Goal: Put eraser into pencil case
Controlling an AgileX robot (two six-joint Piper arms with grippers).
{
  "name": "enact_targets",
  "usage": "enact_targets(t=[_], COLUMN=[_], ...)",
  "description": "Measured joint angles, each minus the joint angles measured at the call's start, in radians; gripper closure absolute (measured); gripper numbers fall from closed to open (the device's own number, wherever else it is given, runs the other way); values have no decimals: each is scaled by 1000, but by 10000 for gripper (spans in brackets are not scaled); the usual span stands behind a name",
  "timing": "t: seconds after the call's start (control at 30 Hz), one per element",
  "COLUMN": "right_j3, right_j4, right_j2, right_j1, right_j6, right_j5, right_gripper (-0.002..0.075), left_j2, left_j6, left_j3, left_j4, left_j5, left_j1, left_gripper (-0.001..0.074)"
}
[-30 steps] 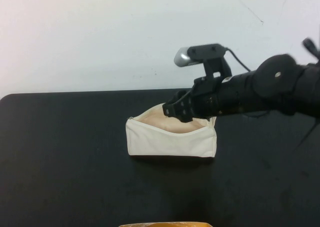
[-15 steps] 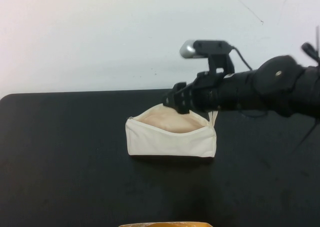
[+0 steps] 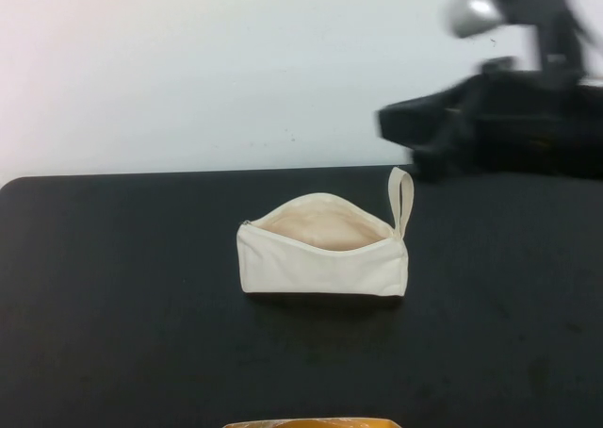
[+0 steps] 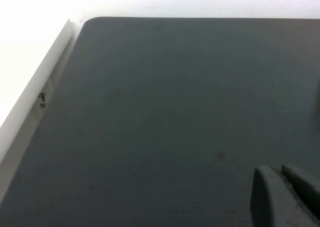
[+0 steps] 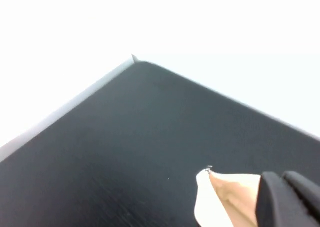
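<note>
The cream-white pencil case [image 3: 320, 263] lies unzipped at the middle of the black table [image 3: 113, 287], its beige lining showing and its wrist loop [image 3: 402, 197] standing up at its right end. The eraser is not visible in any view. My right gripper [image 3: 394, 123] is raised above and to the right of the pouch, blurred. In the right wrist view its fingers [image 5: 281, 177] stand together with nothing seen between them, over the pouch's open mouth [image 5: 220, 197]. My left gripper [image 4: 276, 171] shows only in the left wrist view, fingers together over bare table.
An orange-yellow object [image 3: 311, 422] peeks in at the table's front edge. A white wall stands behind the table. The table's far left corner [image 4: 87, 21] shows in the left wrist view.
My right gripper has lifted away from the pouch's mouth and pulled back up and to the right. The pouch's wrist loop is now uncovered. The pouch has not moved.
</note>
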Motion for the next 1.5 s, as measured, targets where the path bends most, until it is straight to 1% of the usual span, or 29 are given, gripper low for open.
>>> enact_targets(t=[0.23, 0.4, 0.5, 0.57, 0.67, 0.77, 0.97, 1.1, 1.17, 1.2, 1.33, 1.4, 1.5], right_j3=[250, 446, 573, 655, 771, 865, 974, 1024, 1053, 1065, 1121, 1131, 1131], right_j4=[6, 2, -21, -74, -146, -170, -172, -155, -212, -256, -603, -763, -866], right_j2=[-350, -592, -714, -790, -882, -974, -1094, -1105, -1106, -1106, -1112, -1132, -1180], right_j1=[0, -2, -2, -2, -3, -5, -5, -5, -17, -33, -133, -192, -276], right_j6=[-122, -150, -177, -215, -238, -236, -227, -216, -128, -38, 419, 604, 709], right_j5=[4, 17, -48, -101, -125, -133, -216, -308, -345, -351, -322, -284, -245], right_gripper=[727, 727, 727, 727, 727, 727, 727, 727, 727, 727, 727, 727, 727], left_j2=[0, 0, 0, 0, 0, 0, 0, 0, 0, 0, 0, 0, 0], left_j6=[0, 0, 0, 0, 0, 0, 0, 0, 0, 0, 0, 0, 0], left_j3=[0, 0, 0, 0, 0, 0, 0, 0, 0, 0, 0, 0, 0], left_j4=[0, 0, 0, 0, 0, 0, 0, -2, -2, -2, -2, -2, -2], left_j5=[0, 0, 0, 0, 0, 0, 0, 0, 0, 0, 0, 0, 0], left_j1=[0, 0, 0, 0, 0, 0, 0, 0, 0, 0, 0, 0, 0], left_gripper=[736, 736, 736, 736, 736, 736, 736, 736, 736, 736, 736, 736, 736])
